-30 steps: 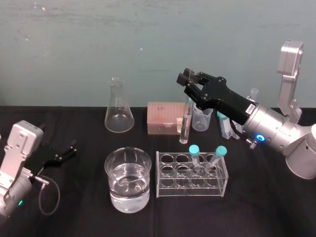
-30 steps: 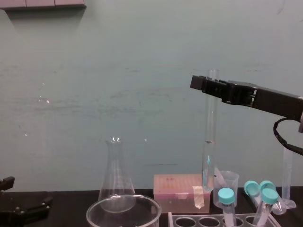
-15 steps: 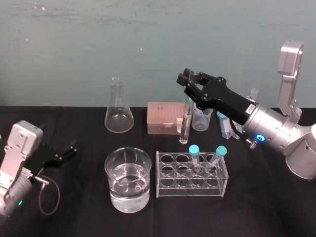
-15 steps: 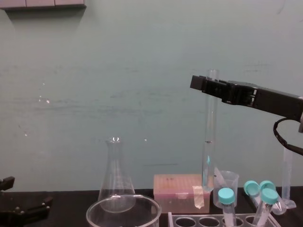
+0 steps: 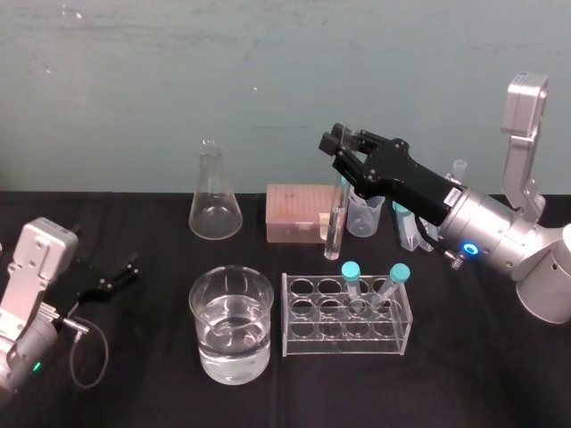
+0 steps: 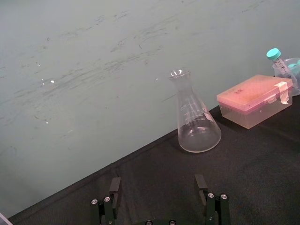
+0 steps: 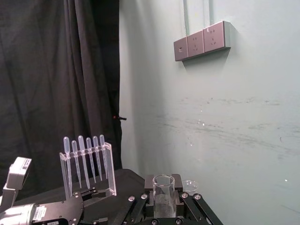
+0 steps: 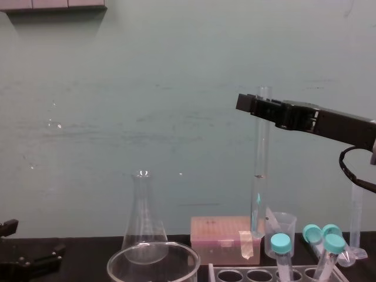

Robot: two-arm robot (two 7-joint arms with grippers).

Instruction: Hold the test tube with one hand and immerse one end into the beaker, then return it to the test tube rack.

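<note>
Jaws of our right gripper (image 5: 338,152) clamp one test tube (image 5: 335,223), vertical, round end down; we count one glass beaker (image 5: 198,312), one test tube rack (image 5: 294,337); left gripper (image 5: 123,272) gapes wide.

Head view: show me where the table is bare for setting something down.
Bare table lies between the left pincer and the beaker, in front of the beaker and test tube rack, and right of the rack. Crowded: the back row from flask to pink box, where the right pincer holds the test tube.
</note>
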